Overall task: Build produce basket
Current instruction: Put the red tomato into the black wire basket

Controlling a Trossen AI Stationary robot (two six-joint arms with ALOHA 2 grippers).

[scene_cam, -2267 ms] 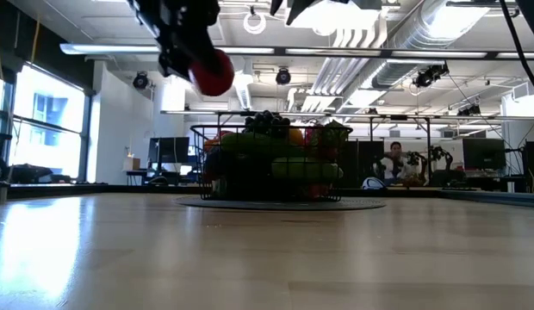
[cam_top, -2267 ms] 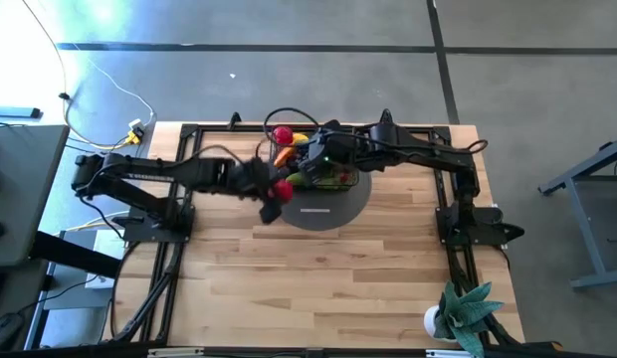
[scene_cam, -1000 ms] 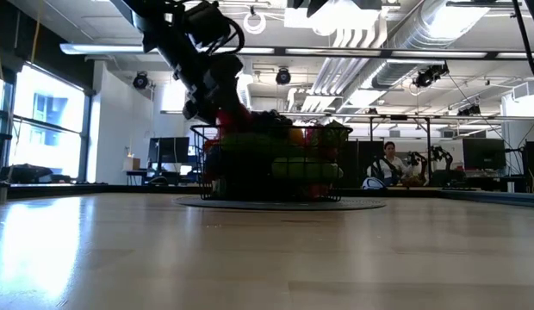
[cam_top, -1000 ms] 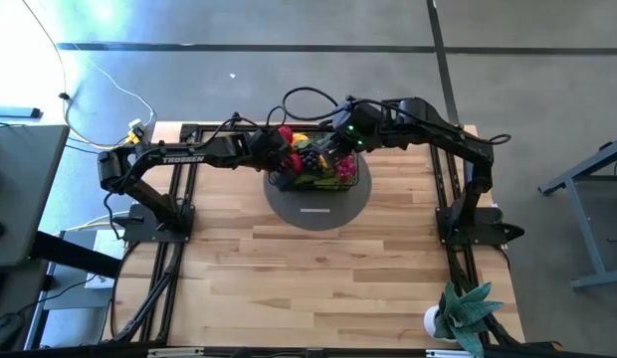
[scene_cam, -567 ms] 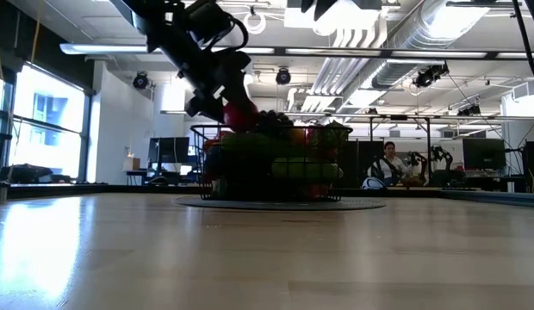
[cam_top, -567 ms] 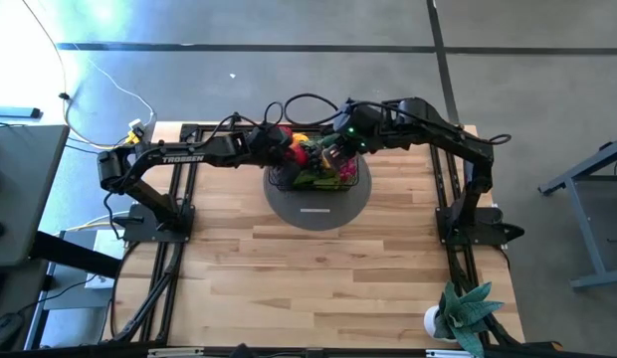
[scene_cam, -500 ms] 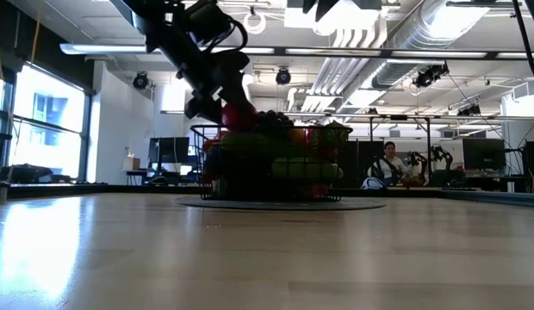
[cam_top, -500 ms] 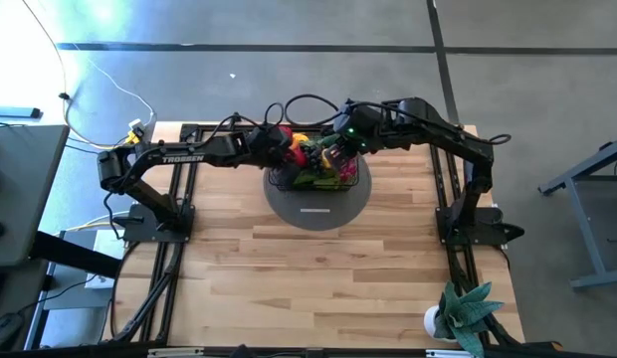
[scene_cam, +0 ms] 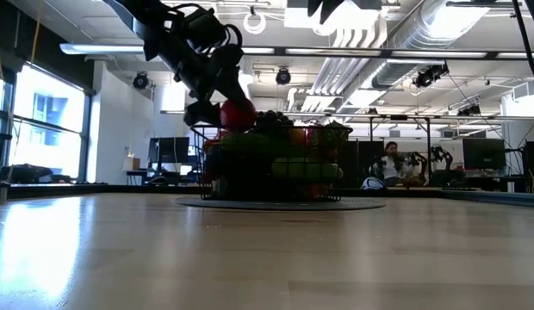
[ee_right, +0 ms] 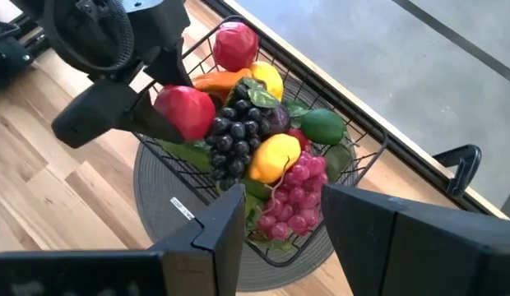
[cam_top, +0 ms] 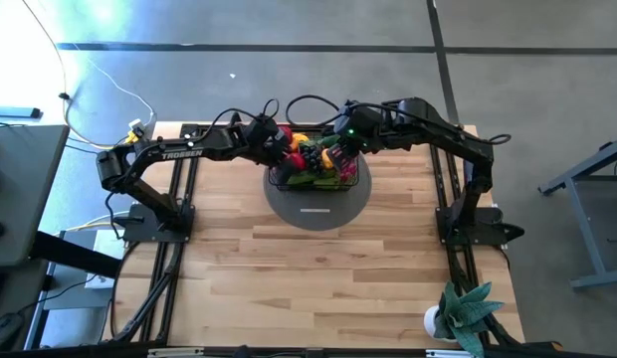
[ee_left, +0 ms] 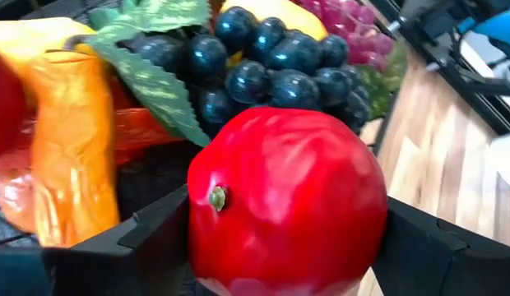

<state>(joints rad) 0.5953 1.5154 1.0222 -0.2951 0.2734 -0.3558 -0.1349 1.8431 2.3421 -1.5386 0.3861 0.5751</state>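
Observation:
The black wire basket stands on a grey round disc at the table's far middle, heaped with produce: dark grapes, a lemon, pink grapes, a red fruit and an orange pepper. My left gripper is shut on a round red fruit over the basket's left end, at about rim height in the low view. My right gripper hangs open and empty above the basket's right part. My left gripper pinches the red fruit by its two opposite sides between its two fingers. It comes slanting down from the table's left. The fruit sits beside the dark grapes, just over the basket's left rim; whether it rests on the pile cannot be told.
The grey round disc lies under the basket. A potted green plant stands at the near right corner. Bare wooden tabletop stretches toward the near edge. A person sits in the room beyond the table.
My left gripper, still shut on the red fruit, has shifted slightly toward the table's far edge over the basket's left end, and the fruit now shows lower, near the rim. The basket has stayed in place.

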